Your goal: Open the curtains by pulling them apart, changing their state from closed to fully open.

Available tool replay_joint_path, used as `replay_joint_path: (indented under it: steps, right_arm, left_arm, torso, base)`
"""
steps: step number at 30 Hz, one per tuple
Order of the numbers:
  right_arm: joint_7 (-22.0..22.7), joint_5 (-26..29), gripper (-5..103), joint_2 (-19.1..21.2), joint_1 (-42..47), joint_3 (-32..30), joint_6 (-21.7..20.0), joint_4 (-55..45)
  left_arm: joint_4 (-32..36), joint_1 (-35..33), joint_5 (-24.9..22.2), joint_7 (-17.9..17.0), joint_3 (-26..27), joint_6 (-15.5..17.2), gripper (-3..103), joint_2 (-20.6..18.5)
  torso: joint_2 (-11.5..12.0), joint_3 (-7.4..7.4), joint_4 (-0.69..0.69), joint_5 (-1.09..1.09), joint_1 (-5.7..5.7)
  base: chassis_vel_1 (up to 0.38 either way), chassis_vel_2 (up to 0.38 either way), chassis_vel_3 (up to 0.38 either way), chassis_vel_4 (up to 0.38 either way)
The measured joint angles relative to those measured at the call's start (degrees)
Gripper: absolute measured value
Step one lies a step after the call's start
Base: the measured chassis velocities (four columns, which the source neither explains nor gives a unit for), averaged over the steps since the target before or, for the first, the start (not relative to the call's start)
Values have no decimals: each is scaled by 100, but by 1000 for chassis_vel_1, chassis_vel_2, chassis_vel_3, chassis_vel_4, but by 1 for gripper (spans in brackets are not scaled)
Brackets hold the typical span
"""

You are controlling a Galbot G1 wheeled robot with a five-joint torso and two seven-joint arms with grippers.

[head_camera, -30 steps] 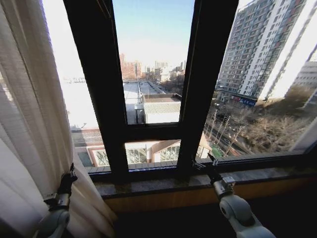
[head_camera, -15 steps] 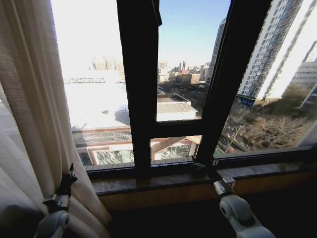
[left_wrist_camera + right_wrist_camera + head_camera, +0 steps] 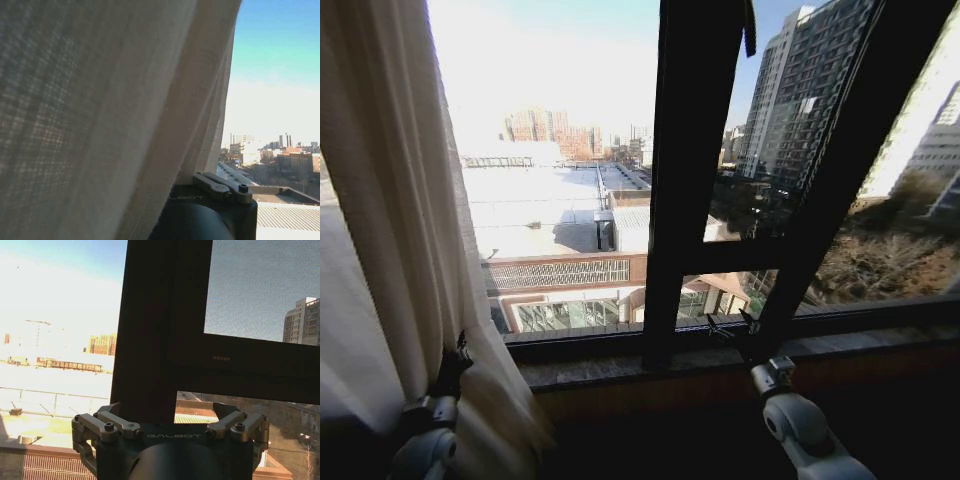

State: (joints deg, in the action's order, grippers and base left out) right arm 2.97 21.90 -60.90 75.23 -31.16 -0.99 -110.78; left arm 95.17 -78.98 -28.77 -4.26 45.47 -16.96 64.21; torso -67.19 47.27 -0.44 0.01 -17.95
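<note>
You have the curtains (image 3: 390, 230) bunched at the far left of the head view, a cream sheer panel hanging in vertical pleats past the window frame (image 3: 695, 180) and down over the stone sill (image 3: 620, 370). Your left gripper (image 3: 453, 358) is pressed into the folds low down; its fingers are clamped shut on the fabric. In the left wrist view the woven cloth (image 3: 100, 110) drapes over the housing, where "LBOT" can be read. Your right gripper (image 3: 732, 330) hovers by the dark frame near the sill, spread wide and holding nothing; its wrist view (image 3: 167, 415) shows "GALBOT" on the body.
</note>
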Motion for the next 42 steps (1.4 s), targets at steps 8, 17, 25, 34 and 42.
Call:
replay_joint_path:
  steps: [8,17,25,34,42]
  right_arm:
    - [0,0,100,-1,0,1,0,0]
    - [0,0,100,1,0,-1,0,0]
    - [0,0,100,0,0,0,0,0]
    - [0,0,100,1,0,0,0,0]
    - [0,0,100,0,0,0,0,0]
  left_arm:
    - [42,0,4,-33,2,5,0,-1]
    - [44,-1,5,-34,-1,18,0,-41]
    - [37,-11,9,-35,13,18,0,-31]
    - [41,-22,6,-36,45,18,0,-29]
    - [27,-19,-57,-37,101,19,0,-106]
  torso:
    - [0,-1,2,-4,0]
    - [1,1,-2,3,1]
    - [0,0,1,-6,1]
    - [1,0,-2,0,1]
    - [0,0,-1,0,2]
  base:
    - [230,201,-205,-224]
    - [-21,-14,19,12]
    - [-15,-13,7,9]
    - [0,0,0,0]
    - [114,97,-112,-103]
